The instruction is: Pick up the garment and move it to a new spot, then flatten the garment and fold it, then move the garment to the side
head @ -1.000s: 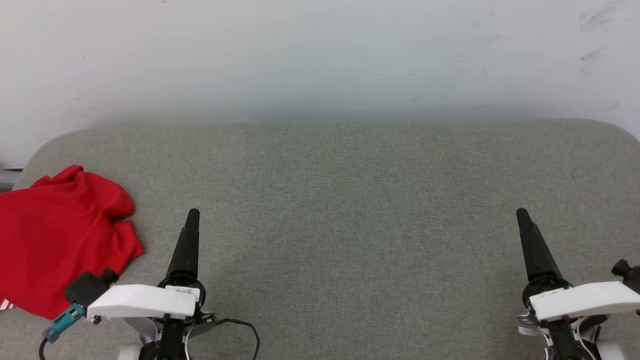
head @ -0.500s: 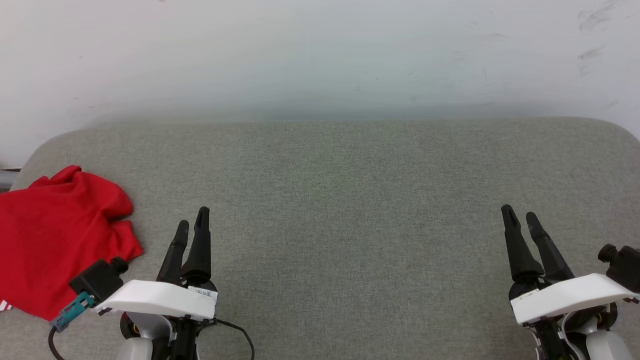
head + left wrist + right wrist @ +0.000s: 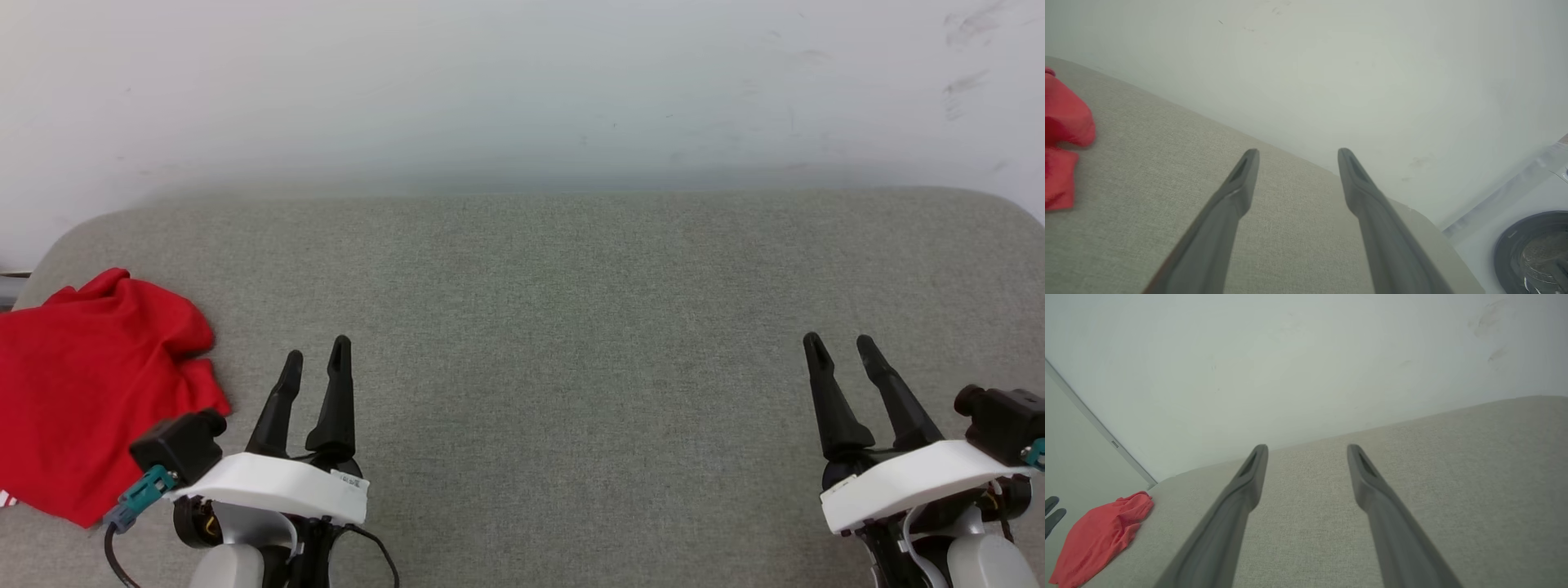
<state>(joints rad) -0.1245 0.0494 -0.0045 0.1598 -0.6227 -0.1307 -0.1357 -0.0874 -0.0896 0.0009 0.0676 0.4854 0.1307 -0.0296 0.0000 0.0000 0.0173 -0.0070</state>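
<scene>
Grey woven-fabric surface (image 3: 571, 327) with rounded corners, plain white wall (image 3: 522, 90) behind. The garment (image 3: 90, 392) lay as a soft, crumpled red heap at the surface's far left edge, near the left gripper (image 3: 317, 353). Pickup looked not yet begun; the next move likely needs a leftward reach onto the cloth. Right gripper (image 3: 839, 343) well apart. Both had tapered dark fingers spread, holding nothing.

The garment (image 3: 90, 392), a red T-shirt, lies crumpled in a loose, rumpled heap at the far left of the head view, cut off by the frame's edge, on a grey fabric surface (image 3: 531, 327). A sliver of red-and-white striped trim shows at its lower left corner.
</scene>
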